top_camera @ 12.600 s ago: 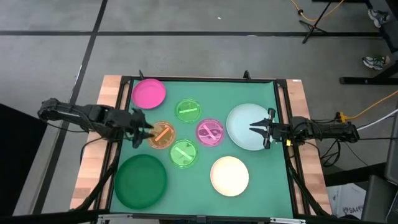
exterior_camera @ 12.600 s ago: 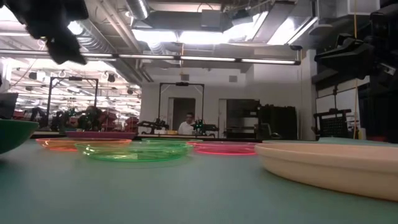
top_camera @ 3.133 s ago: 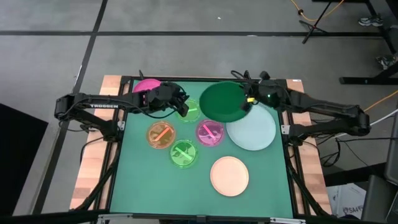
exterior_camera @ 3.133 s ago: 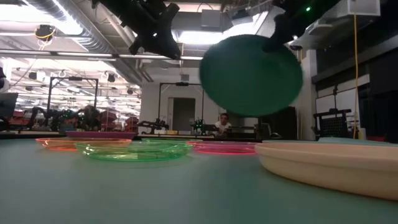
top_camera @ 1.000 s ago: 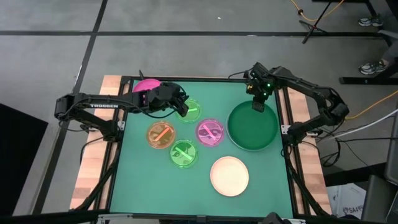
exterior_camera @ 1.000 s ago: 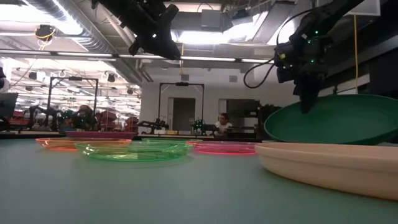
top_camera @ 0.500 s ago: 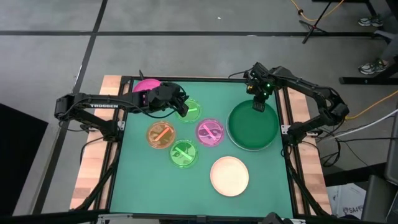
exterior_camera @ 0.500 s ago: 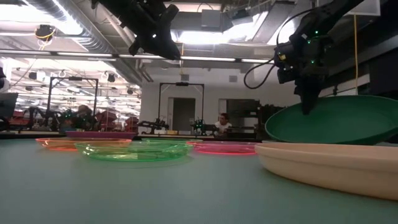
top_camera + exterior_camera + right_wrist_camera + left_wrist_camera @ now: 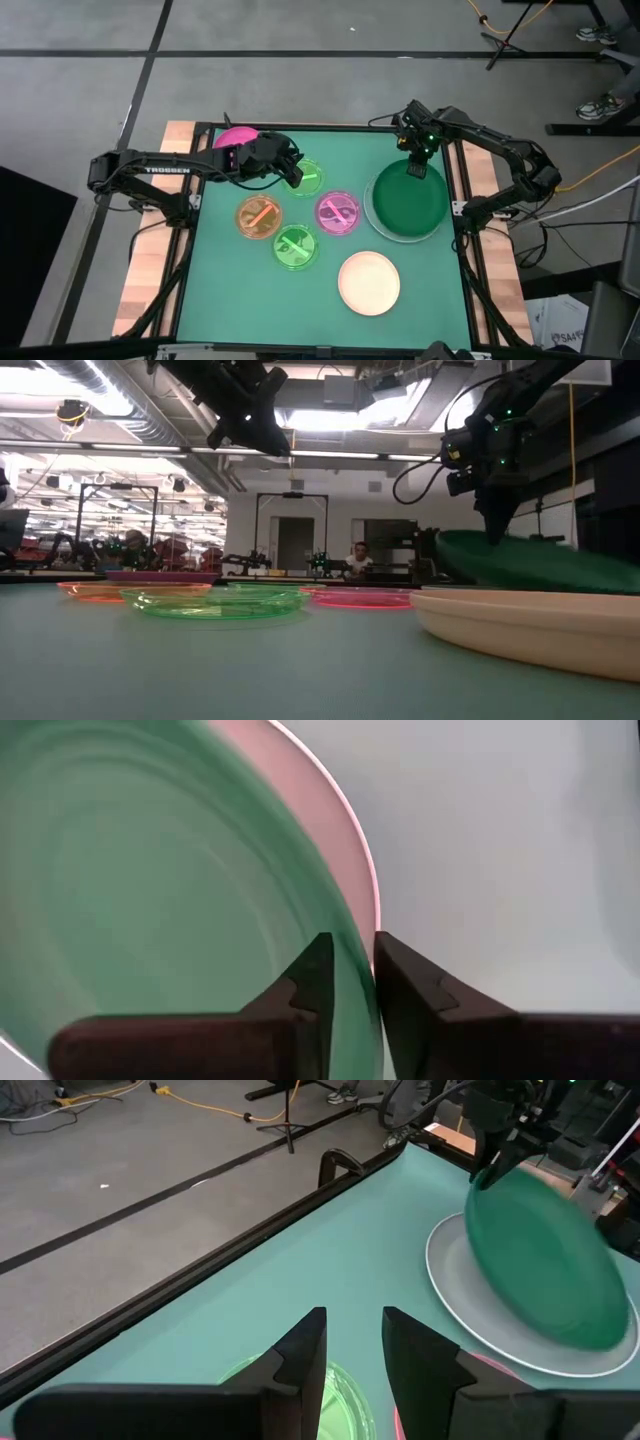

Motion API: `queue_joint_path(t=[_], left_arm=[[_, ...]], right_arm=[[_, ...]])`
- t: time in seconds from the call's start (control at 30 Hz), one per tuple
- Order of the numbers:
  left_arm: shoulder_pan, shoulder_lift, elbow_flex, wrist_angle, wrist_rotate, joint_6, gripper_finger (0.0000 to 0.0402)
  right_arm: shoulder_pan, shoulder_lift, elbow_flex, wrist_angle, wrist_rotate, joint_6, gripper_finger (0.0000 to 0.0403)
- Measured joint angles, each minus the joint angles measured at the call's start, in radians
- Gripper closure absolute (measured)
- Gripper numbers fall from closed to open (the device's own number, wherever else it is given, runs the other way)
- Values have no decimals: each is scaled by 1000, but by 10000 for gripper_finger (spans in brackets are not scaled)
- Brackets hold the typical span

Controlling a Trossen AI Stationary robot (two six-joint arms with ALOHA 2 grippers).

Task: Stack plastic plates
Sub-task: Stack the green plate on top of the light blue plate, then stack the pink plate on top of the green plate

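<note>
**A:** Where does the dark green plate (image 9: 406, 203) sit?

**B:** On top of the pale blue plate (image 9: 447, 1275), covering nearly all of it. Only a thin pale crescent shows past its edge. It is not flat yet. From the low view and the left wrist view it looks tilted, with one edge raised off the pale blue plate.

**A:** Which edge?

**B:** The one at the right pincer (image 9: 416, 170), on the side of the pale blue plate that faces away from the cream plate (image 9: 369, 282). So the green plate spreads out from the pincer across the pale blue plate. It is round, so there is no long axis to line up, only that tilt.

**A:** Is that pincer grasping the rim or released?

**B:** It is opening, letting go of the rim. The rim runs right through it in the right wrist view, but that does not show a clench.

**A:** What does the coming move turn on?

**B:** My guess is it turns on the pincer rising straight off that rim, away from the pale blue plate. Any sideways drag could pull the green plate off centre.

**A:** And the other arm?

**B:** The left pincer (image 9: 296, 177) is released and holds nothing. It hangs over a lime green plate (image 9: 310, 183), well apart from the pale blue plate across the counter (image 9: 220, 290). The right arm is plainly the nearer one.
</note>
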Motion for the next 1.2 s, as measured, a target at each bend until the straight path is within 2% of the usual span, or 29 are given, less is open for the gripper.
queue_joint_path(t=[0.2, 0.47, 0.8, 1.2], left_arm=[[0, 0, 0, 0, 0, 0, 308], [0, 0, 0, 0, 0, 0, 308], [0, 0, 0, 0, 0, 2, 308], [32, 0, 0, 0, -7, 104, 308]], right_arm=[[0, 0, 0, -1, -2, 0, 318], [0, 0, 0, -2, 56, 0, 318], [0, 0, 0, -2, 56, 0, 318], [0, 0, 0, -2, 52, 0, 318]])
